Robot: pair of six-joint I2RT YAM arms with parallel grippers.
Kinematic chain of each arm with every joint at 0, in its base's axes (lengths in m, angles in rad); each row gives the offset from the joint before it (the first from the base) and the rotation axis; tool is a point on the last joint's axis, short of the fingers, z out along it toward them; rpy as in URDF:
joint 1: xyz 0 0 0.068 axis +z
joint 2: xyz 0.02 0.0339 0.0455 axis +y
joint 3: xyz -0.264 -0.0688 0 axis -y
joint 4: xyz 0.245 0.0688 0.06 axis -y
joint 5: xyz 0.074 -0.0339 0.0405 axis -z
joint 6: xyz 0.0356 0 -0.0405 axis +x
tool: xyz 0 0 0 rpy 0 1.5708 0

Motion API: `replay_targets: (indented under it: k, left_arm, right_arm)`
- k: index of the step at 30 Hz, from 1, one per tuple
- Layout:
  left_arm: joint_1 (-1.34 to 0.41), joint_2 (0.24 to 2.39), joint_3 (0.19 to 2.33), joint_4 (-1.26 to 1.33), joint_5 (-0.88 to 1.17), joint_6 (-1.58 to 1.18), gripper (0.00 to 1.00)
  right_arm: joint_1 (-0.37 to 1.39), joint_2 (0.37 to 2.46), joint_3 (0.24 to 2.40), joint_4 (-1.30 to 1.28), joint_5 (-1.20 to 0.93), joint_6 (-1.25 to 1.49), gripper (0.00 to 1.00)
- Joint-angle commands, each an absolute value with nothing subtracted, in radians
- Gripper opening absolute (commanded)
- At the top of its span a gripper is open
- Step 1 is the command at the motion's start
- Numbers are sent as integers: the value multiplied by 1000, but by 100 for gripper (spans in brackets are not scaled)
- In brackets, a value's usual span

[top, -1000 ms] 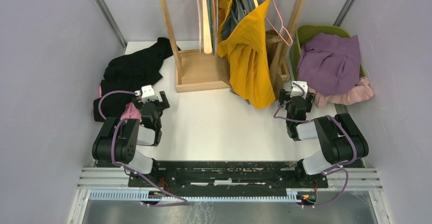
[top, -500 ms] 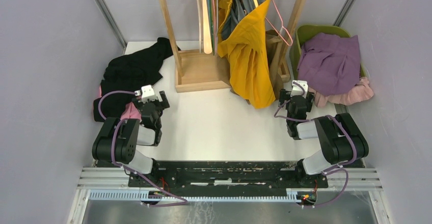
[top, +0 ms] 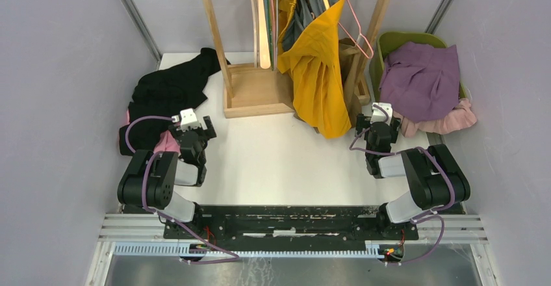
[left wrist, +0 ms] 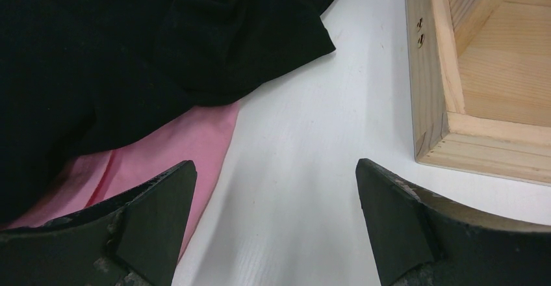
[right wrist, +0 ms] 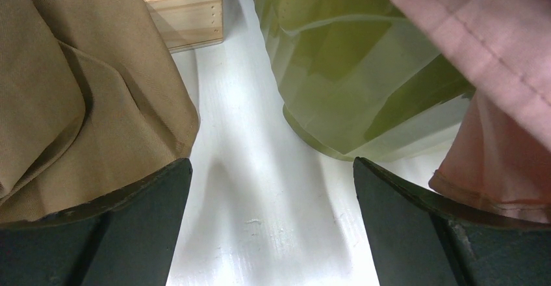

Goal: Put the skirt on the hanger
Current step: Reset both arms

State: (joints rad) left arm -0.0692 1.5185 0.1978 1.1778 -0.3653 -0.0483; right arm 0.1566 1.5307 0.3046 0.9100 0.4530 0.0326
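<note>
1. At the bottom of the top view, the two black arms are folded low over the white table (top: 279, 159).
2. The left gripper (top: 193, 123), left of centre, is released: its jaws stand wide apart with nothing between them. In its wrist view only bare table lies between the fingertips.
3. A pink cloth (left wrist: 185, 146) lies just beside the left gripper, partly tucked under a crumpled black garment (top: 167, 91) that spreads toward the upper left of the table.
4. The right gripper (top: 379, 120), right of centre, is also released, jaws wide and holding nothing. Its wrist view shows a strip of bare table between the fingertips.
5. Either side of that strip are the hem of a brown garment (top: 318, 78) on the left and the wall of a green basket (right wrist: 351, 71) on the right.
6. The basket stands in the upper right of the top view and is the only container there. The purple skirt (top: 422, 78) is heaped on top of it and covers most of its opening.
7. Under the purple skirt, a pale pink garment (top: 445, 122) spills over the basket's near edge and hangs down its side.
8. A wooden rack (top: 256, 91) stands at top centre on a tray-like base. The yellow garment hangs from it down to the table.
9. The pink hanger (top: 359, 37) hangs bare at the rack's right side, apart from the skirt.
</note>
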Motion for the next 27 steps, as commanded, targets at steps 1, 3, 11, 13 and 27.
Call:
replay_targets:
  k: [1,3,11,13,27]
  left_arm:
    - [-67,1513,195,1245,-390,-73,99]
    - [-67,1513,195,1246,-390,-73,99]
    - [-67,1513,195,1246,-389,-73,99]
    - [-67,1513,196,1245,-390,-72,99]
    - [-67,1513,195,1246,-390,-74,99]
  right_arm:
    - [153,1512,331,940,454,41,100]
    - [153,1512,331,939,454,41,100]
    - [154,1512,331,939,454,41,100]
    - [153,1513,332,939,454,41,100]
    - [133,1514,345,912,416,52,100]
